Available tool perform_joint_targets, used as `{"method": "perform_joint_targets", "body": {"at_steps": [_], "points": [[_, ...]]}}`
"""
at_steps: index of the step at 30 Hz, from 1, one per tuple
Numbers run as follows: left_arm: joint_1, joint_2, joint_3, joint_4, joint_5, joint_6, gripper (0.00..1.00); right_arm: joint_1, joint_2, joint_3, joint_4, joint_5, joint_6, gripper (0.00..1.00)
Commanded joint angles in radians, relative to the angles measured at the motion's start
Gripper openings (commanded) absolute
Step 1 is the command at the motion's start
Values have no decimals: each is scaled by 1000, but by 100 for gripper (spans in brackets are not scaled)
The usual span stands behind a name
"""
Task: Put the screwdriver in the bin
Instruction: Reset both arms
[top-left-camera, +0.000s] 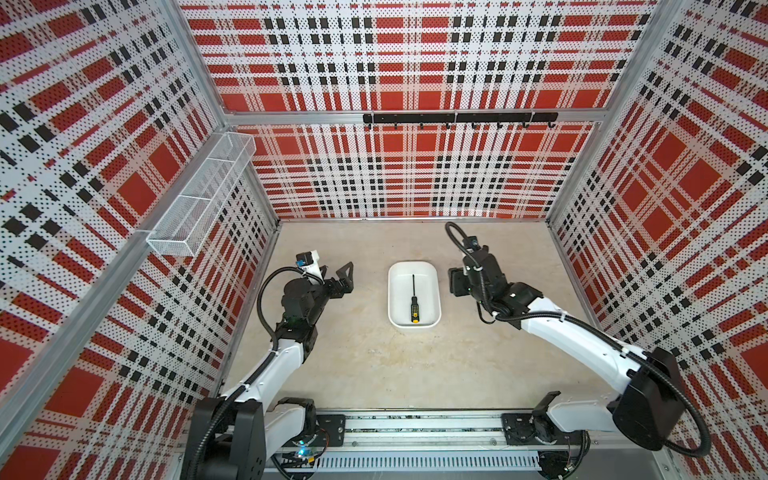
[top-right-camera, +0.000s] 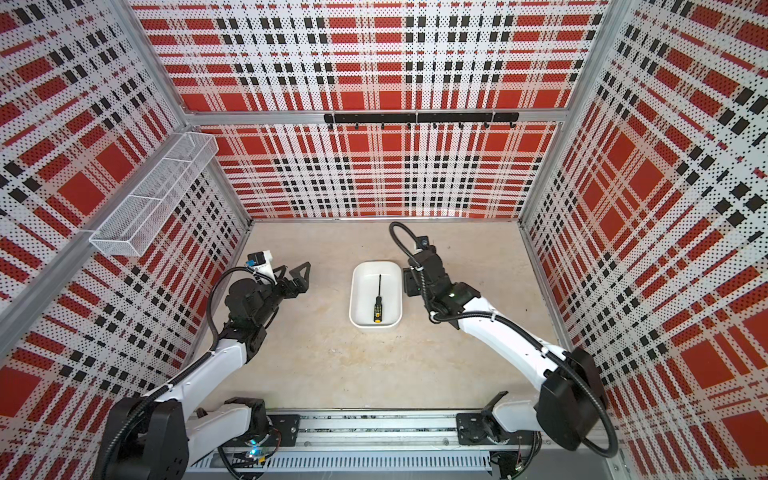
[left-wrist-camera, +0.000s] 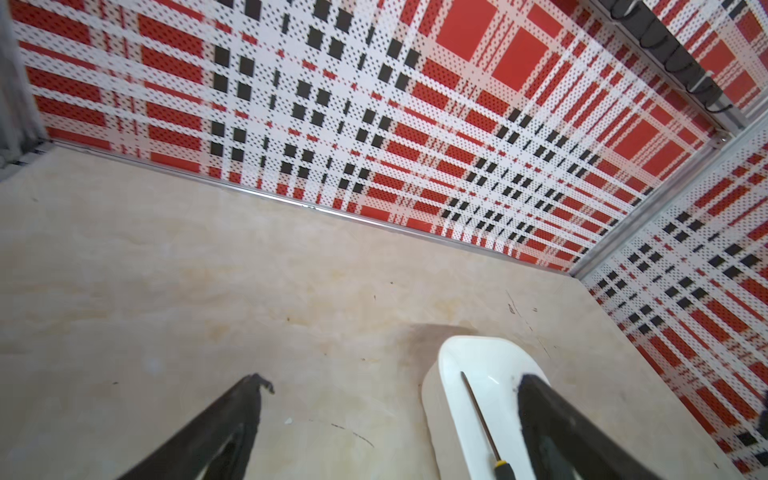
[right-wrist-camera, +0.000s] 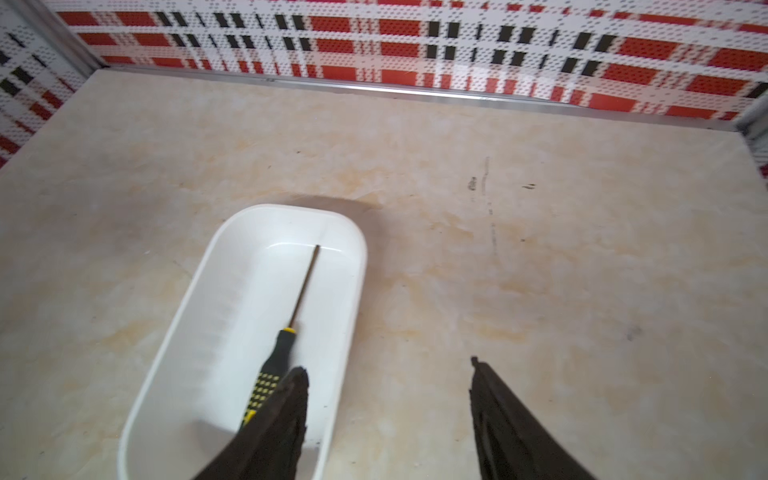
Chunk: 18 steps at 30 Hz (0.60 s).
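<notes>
- Midway between the two arms, on the counter (top-left-camera: 374, 365), sits the bin (top-left-camera: 401, 291). The screwdriver (top-left-camera: 414, 299) lies flat inside it, shaft toward the back wall and yellow butt end toward the arms' rail. Both top views show it so.
- Right claw (right-wrist-camera: 387, 365): the jaws are parted with nothing between them. It stands just beside the bin, on the bin's right. In the right wrist view one finger (right-wrist-camera: 286, 415) crosses in front of the handle, yet the top views put the claw clear of the tool.
- Left claw (left-wrist-camera: 392, 380): likewise spread and empty, well apart from the bin on its other side.
- Step in hand, to my eye: the placing looks done, with the tool resting wholly within the rim. What remains is the backing-off end of the job.
- The next move calls for little. The right arm should draw up and away without brushing the bin's wall, since a light tray like that would likely slide if nudged. Then both arms can park.
</notes>
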Motion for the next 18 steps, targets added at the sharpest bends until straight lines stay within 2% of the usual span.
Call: {"method": "perform_joint_targets", "body": {"at_steps": [1,5,8,13,15,18], "points": [[17,-30,-13,42,-44,77,98,-62,-84,-99,115,45,-118,65],[29,-47,-36,86,-100,133,98,-132,-174,-257,307,124,-269,65],[58,-39,-52,127,-91,129,98,-220,-213,-370,474,49,-334,64],[105,-7,-60,170,-89,141,98,-369,-200,-490,649,-19,-334,64],[116,-2,-85,223,-97,160,98,-417,-181,-554,773,-43,-332,64],[126,2,-153,352,-104,215,98,-490,-139,-668,1006,-146,-317,64]]}}
